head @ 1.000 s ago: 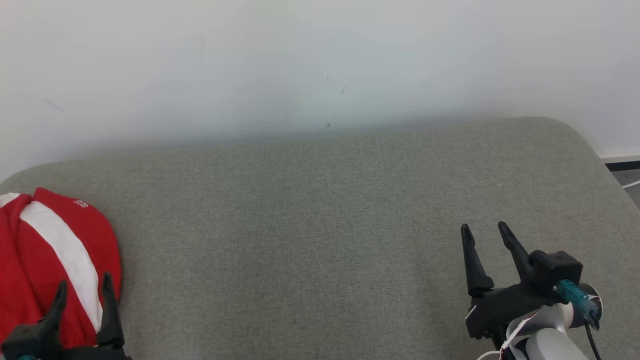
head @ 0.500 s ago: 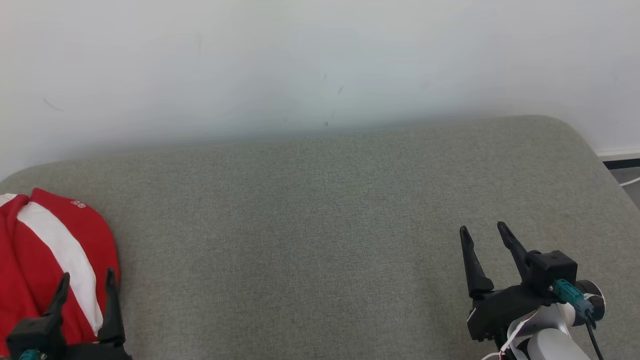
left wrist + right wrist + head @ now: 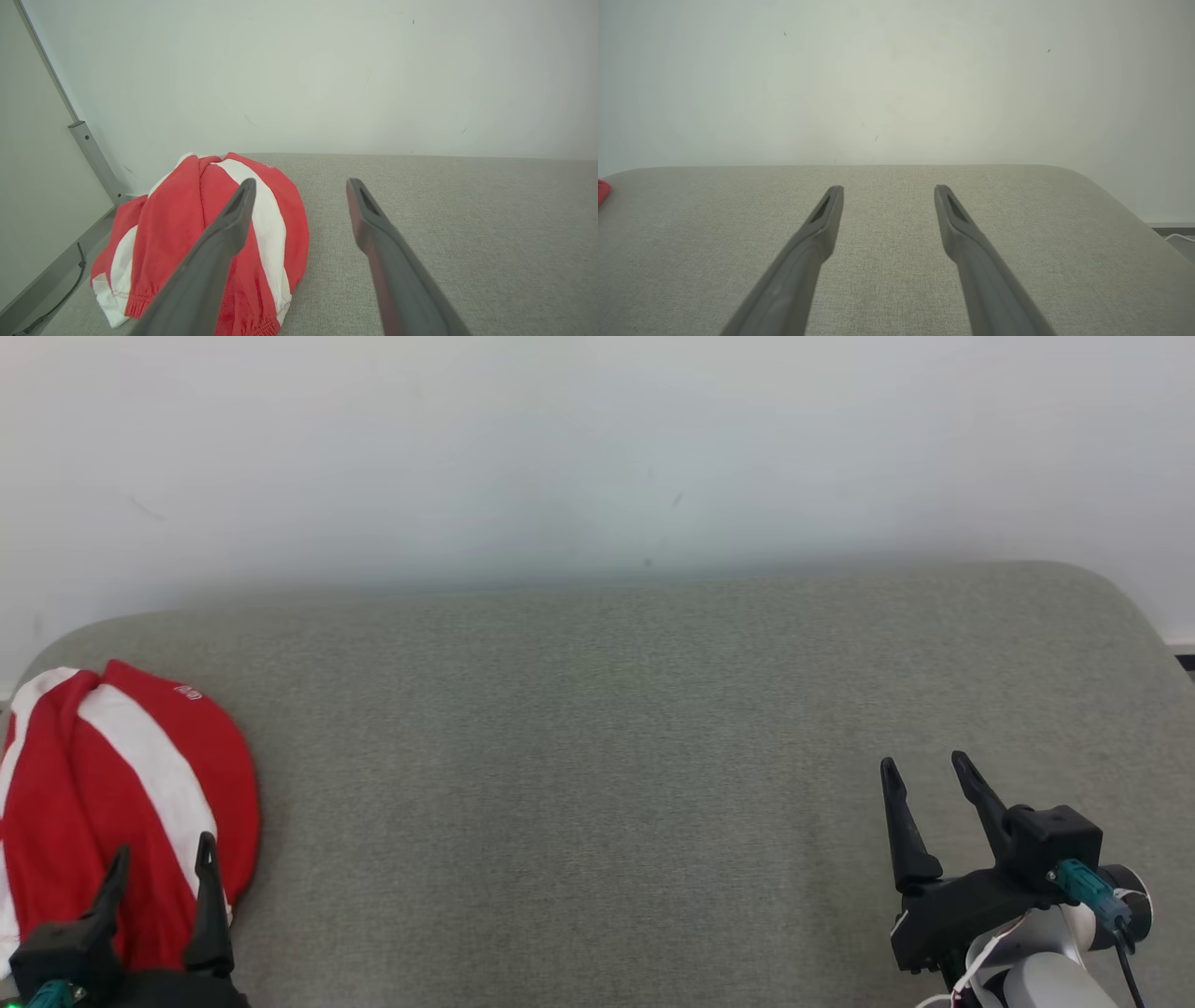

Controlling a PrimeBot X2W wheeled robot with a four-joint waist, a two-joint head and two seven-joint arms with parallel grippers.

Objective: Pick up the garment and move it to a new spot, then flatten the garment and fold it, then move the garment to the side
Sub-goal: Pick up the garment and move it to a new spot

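**One red-and-white garment (image 3: 121, 803) bunched at the bench's left end**

We see the garment lying in a loose, rounded heap on the grey fabric bench (image 3: 597, 756), at its far left end and close to the back edge. It is red with broad white stripes, and a gathered hem faces our side. A small white mark sits on its upper right part.

Just on the near side of the heap we have the left end effector (image 3: 163, 847), fingers spread apart and closed on nothing. In the left wrist view one finger crosses in front of the red cloth while the other stands over bare bench beside it. We cannot tell whether either finger touches the fabric.

Well apart from the garment, over the bench's right part, the right end effector (image 3: 922, 761) also has its fingers spread wide with nothing between them.

Behind the bench rises a plain pale wall (image 3: 597, 448).
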